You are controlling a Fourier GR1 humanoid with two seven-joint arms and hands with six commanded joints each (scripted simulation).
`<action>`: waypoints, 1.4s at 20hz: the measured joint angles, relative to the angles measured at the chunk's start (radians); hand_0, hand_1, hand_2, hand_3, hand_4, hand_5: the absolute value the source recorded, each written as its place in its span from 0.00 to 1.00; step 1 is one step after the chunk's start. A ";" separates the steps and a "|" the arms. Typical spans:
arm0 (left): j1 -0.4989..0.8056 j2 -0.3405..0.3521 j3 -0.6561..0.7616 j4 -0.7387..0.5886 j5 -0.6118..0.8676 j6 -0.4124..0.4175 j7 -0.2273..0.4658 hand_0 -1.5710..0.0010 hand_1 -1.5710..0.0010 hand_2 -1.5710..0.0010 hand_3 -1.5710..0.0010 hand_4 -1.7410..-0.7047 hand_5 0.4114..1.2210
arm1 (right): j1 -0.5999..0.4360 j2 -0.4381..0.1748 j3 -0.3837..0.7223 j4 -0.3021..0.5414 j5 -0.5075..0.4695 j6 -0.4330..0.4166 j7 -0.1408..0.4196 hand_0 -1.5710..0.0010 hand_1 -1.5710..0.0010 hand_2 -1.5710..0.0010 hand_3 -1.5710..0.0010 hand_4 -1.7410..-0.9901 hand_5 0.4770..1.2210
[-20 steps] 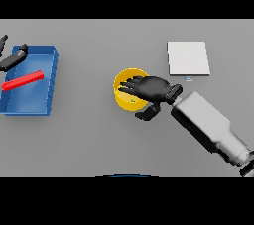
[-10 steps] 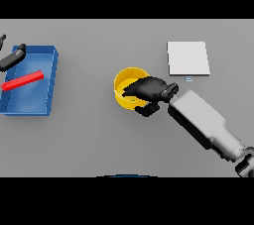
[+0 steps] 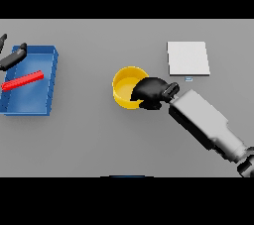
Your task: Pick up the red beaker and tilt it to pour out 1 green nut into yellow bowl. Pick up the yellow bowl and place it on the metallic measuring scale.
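Now curled tighter, right hand (image 3: 150, 91) grips the round yellow bowl (image 3: 125, 86) by its rim.

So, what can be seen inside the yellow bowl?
Inside the yellow bowl only bare yellow floor shows; no green nut is visible. The right hand, curled on the right rim, covers that part of the inside.

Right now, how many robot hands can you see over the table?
2: the right hand at the yellow bowl rim, and the left hand at the blue tray, far left.
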 measured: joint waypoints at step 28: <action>0.037 -0.011 0.016 -0.085 0.055 0.000 0.071 1.00 1.00 1.00 1.00 0.86 0.43 | -0.122 -0.223 -0.224 0.062 -0.045 -0.082 0.068 0.00 0.00 0.01 0.26 0.00 1.00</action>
